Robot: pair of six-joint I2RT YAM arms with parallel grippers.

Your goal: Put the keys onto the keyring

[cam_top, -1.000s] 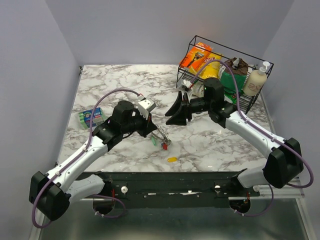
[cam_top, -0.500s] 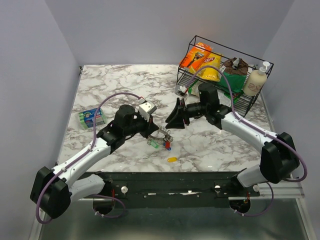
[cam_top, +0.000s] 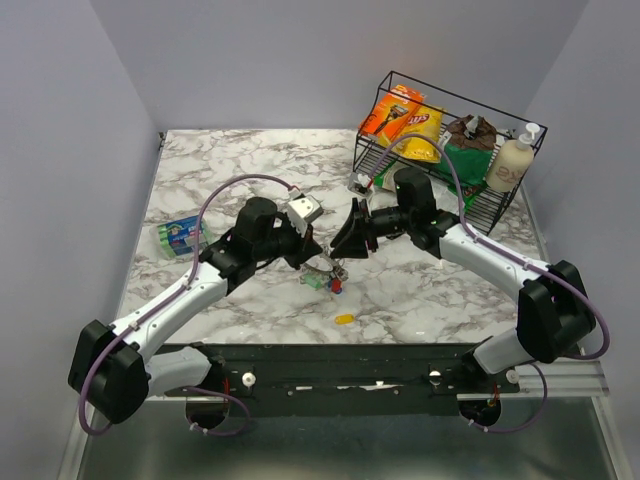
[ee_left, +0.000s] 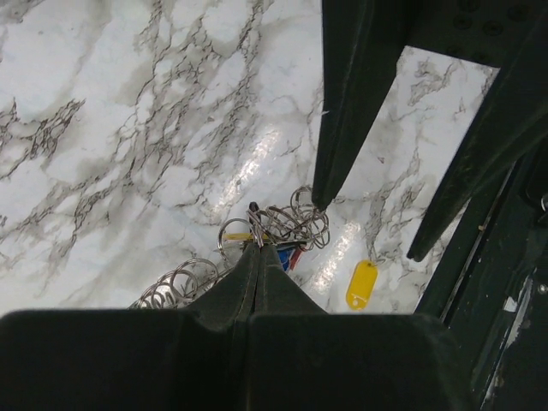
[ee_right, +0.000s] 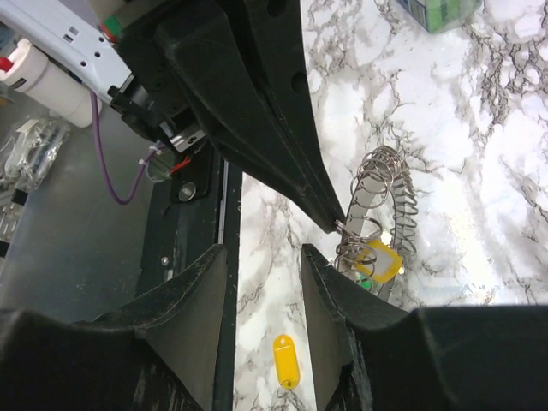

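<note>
My left gripper [cam_top: 318,258] is shut, its tips [ee_left: 257,247] pinching a thin wire loop of the keyring [ee_left: 282,224], a tangle of silvery rings with a coiled stretch [ee_left: 175,287] hanging above the marble. Keys hang in that bunch: blue and red heads [ee_left: 288,255], a green one [cam_top: 313,283], and a yellow-framed one [ee_right: 379,259]. My right gripper [cam_top: 342,243] hovers just right of the bunch, jaws open [ee_right: 262,250] with nothing between them, its right finger [ee_right: 342,317] close beside the rings. A loose yellow key tag [cam_top: 344,319] lies flat on the table nearer the front edge.
A blue-green box [cam_top: 180,236] lies at the left of the marble table [cam_top: 250,170]. A black wire basket [cam_top: 515,190] with snack bags and a lotion bottle [cam_top: 510,162] stands at the back right. The dark base rail [cam_top: 340,365] runs along the front edge.
My left gripper has moved the keyring only a little. The right gripper has come down and its jaws have narrowed a little.
</note>
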